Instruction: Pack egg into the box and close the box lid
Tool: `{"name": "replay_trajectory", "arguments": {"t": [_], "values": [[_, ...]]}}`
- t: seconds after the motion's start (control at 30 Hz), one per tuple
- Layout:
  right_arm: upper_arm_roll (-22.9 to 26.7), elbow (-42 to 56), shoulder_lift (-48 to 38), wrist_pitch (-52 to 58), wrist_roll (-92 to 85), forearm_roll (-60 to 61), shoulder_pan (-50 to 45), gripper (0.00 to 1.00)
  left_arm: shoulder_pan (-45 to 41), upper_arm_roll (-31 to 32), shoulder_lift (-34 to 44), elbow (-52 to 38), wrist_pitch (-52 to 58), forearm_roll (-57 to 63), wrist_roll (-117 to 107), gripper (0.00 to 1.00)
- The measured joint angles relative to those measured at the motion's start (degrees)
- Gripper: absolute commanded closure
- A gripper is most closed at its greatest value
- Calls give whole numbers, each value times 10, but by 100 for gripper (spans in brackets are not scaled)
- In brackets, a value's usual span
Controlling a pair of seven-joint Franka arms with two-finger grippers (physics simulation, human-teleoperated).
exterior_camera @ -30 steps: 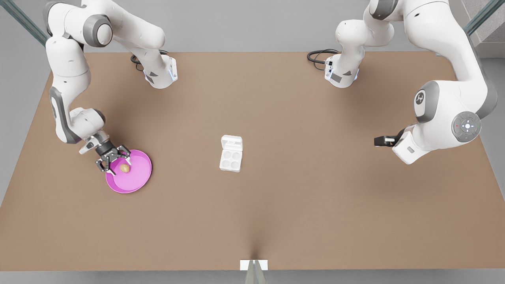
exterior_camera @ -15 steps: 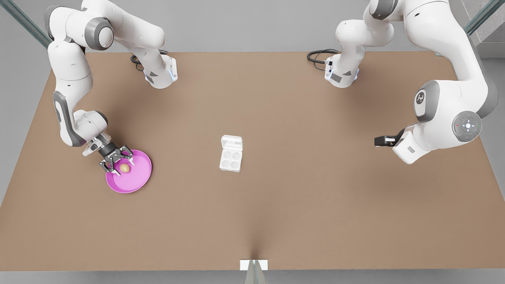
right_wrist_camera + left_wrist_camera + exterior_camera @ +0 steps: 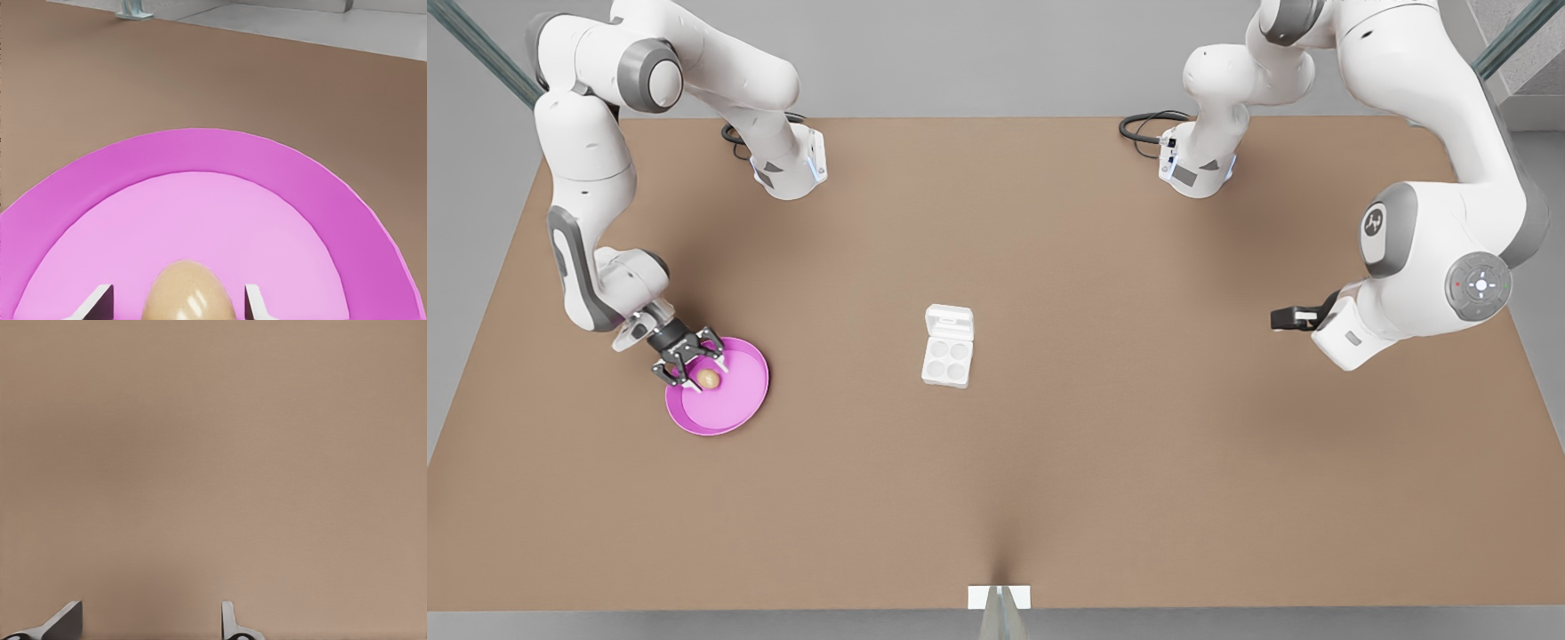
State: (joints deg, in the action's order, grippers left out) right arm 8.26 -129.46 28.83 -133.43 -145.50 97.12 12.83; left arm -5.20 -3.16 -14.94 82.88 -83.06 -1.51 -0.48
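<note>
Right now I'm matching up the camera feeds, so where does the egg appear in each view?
Front view: the egg lies on the pink plate at the front view's left, between the right pincer's open fingers.
Right wrist view: the egg sits between both fingertips.
Left wrist view: not there, just bare table.
Shared landmark: the pink plate.

Brown table point(image 3: 1049, 462), pink plate point(image 3: 734, 411) (front view's left), open white box point(image 3: 947, 359) mid-table
</note>
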Motion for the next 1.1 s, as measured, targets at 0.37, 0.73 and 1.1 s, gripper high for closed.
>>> {"name": "replay_trajectory", "arguments": {"t": [0.37, 0.73, 1.1], "values": [[0, 2, -6, 0, 13, -10, 0, 55, 0, 0, 0, -2, 0, 0, 0, 0], [-123, 151, -65, -193, 557, -283, -80, 55, -1, 0, 0, -2, 0, 2, -2, 0], [-281, 641, 141, 136, 1902, -1130, -324, 56, 0, -1, -12, -2, 0, 5, 0, 0]]}}
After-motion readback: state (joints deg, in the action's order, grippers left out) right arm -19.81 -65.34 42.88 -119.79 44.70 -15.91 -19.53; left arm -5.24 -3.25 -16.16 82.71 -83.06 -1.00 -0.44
